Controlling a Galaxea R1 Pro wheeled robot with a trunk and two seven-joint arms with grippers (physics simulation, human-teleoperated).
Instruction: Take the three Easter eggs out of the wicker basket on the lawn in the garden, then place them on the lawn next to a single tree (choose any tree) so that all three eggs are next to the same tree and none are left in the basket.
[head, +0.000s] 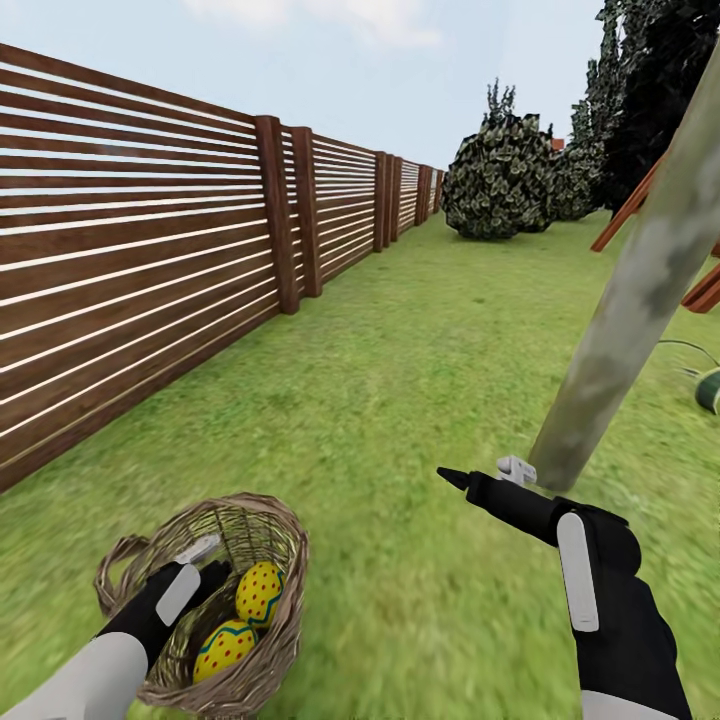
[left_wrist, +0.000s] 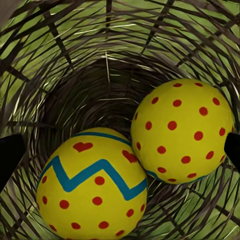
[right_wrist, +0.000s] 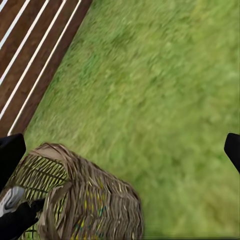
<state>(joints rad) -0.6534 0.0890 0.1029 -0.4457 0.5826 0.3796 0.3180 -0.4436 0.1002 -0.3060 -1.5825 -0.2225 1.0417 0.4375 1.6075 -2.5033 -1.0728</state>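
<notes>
Your broad green lawn (head: 400, 380) runs ahead, with the long brown slatted wooden fence (head: 150, 260) along its left and round dark leafy bushes (head: 505, 180) at the far end. The slim pale grey-green mottled tree trunk (head: 630, 300) leans just beyond your right gripper (head: 480, 478), whose fingers stand apart and empty. Your left gripper (head: 200, 560) reaches inside the round tan woven wicker basket (head: 270, 530), fingers spread apart either side of two yellow red-dotted Easter eggs (left_wrist: 182, 131), holding neither.
</notes>
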